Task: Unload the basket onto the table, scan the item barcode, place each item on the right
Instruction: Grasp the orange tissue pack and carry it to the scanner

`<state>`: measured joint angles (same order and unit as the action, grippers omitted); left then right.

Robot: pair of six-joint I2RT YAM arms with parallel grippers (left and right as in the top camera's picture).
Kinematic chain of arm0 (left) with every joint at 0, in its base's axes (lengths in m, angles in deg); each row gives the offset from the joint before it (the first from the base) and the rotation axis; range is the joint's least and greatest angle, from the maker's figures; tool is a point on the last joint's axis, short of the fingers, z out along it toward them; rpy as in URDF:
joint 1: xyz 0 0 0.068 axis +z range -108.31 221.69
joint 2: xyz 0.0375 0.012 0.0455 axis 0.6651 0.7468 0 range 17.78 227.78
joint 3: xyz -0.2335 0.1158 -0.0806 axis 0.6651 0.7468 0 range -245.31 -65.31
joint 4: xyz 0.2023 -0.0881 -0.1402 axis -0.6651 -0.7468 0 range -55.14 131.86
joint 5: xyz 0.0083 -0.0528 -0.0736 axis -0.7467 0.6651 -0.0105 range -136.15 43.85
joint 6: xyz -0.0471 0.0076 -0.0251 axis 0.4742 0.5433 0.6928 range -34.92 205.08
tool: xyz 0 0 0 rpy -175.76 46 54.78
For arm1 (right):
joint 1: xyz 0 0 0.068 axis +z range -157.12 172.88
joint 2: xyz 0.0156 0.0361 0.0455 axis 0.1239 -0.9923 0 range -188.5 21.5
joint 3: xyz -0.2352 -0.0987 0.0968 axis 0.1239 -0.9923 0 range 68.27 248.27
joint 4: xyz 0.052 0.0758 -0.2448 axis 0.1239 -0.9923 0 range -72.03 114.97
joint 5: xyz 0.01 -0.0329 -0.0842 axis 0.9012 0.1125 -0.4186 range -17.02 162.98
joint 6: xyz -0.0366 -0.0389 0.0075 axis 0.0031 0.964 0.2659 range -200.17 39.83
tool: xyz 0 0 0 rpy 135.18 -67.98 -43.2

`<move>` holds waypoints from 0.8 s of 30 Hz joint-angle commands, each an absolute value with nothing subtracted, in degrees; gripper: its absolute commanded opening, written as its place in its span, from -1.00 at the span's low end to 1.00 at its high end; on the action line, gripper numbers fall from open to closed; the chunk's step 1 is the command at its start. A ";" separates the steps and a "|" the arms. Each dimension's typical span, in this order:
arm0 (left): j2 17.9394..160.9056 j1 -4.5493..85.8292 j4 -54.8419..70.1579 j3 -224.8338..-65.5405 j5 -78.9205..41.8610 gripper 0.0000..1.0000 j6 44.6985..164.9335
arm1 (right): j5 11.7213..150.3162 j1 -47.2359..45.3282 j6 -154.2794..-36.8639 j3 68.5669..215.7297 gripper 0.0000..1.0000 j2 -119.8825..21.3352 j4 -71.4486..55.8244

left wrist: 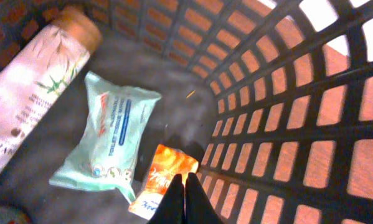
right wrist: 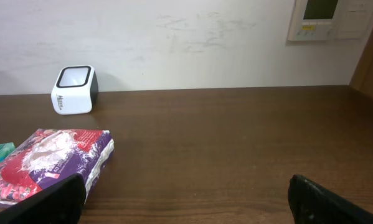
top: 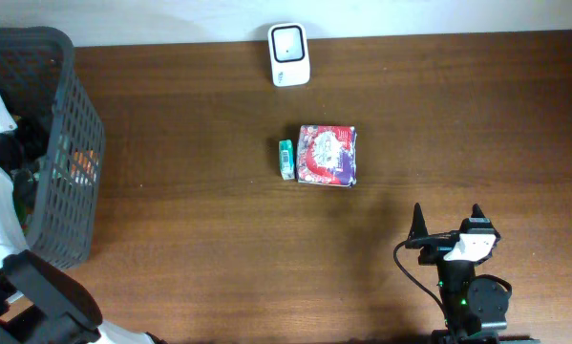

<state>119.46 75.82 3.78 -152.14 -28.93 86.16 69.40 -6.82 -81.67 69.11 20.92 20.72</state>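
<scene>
Wooden tabletop (top: 219, 220) holds the scanner (top: 289, 54); your orange packet (left wrist: 169, 167) lies in the basket (top: 75, 143) under the left gripper (left wrist: 185, 184), closed empty. Likely light and crinkly: pinch its edge. Right gripper (top: 447, 216) stands open.

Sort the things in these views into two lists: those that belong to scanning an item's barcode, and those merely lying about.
Job: white scanner; dark basket; orange packet, likely the next pick.
Lying about, for now: wipes pack; tube; red-and-purple packet; small green box; wall panel.
</scene>
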 commanded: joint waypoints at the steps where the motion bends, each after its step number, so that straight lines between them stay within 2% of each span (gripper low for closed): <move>1: 119.40 76.10 3.25 -152.36 -30.92 -1.00 85.90 | 69.31 -7.15 -81.98 68.59 0.97 21.29 20.55; 2: 119.40 76.10 3.23 -152.36 -30.94 -0.96 85.90 | 69.31 -7.15 -81.98 68.59 0.97 21.29 20.55; 3: 119.42 76.10 3.28 -152.36 -31.03 -0.34 85.88 | 69.34 -7.15 -81.98 68.59 0.97 21.29 20.55; 9: 124.99 76.10 2.66 -152.36 -36.85 0.14 83.49 | 69.31 -7.15 -81.98 68.59 0.97 21.29 20.55; 16: 127.18 78.22 3.47 -152.36 -38.35 0.11 83.28 | 69.31 -7.15 -81.98 68.59 0.97 21.29 20.55; 17: 127.51 79.34 3.23 -152.36 -36.93 -0.01 83.25 | 69.31 -7.15 -81.98 68.59 0.97 21.29 20.55; 19: 127.75 80.54 2.60 -152.36 -32.39 -0.04 81.27 | 69.31 -7.15 -81.98 68.59 0.97 21.29 20.55; 21: 128.27 80.45 2.60 -152.36 -27.69 0.05 77.24 | 69.31 -7.15 -81.98 68.59 0.97 21.29 20.55; 24: 130.74 79.14 2.55 -152.36 -28.02 0.12 76.30 | 69.31 -7.15 -81.98 68.59 0.97 21.29 20.55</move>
